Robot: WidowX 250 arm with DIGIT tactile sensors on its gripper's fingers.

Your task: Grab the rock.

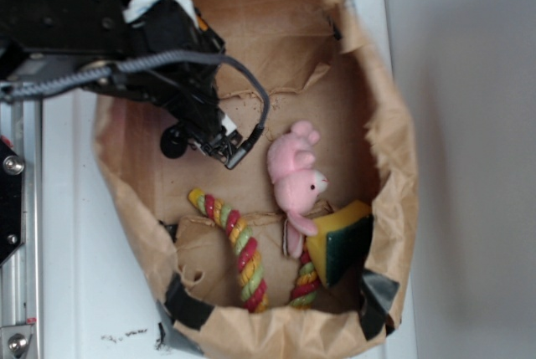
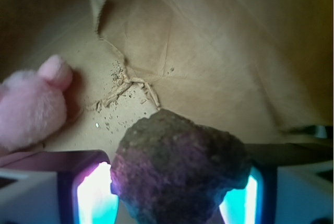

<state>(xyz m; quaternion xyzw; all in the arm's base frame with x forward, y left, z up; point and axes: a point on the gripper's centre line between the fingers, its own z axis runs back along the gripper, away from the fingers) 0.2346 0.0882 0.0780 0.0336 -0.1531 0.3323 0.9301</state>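
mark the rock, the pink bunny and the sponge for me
rock (image 2: 180,169), wrist view, centre of its rough face.
pink bunny (image 1: 295,173), exterior view, middle of its body.
sponge (image 1: 345,246), exterior view, green side.

Arm reaches in from upper left; pincer (image 2: 175,192) angled down, jaws clamped on rock (image 2: 177,169).

Rock (image 2: 180,169): dark grey-brown lump, rough and speckled, irregular with a blunt peak on its upper left edge. Sits between the gripper (image 2: 172,192) fingers, touching the pad on each side and filling the gap. Lower part runs out of the wrist view. Hidden in the exterior view.
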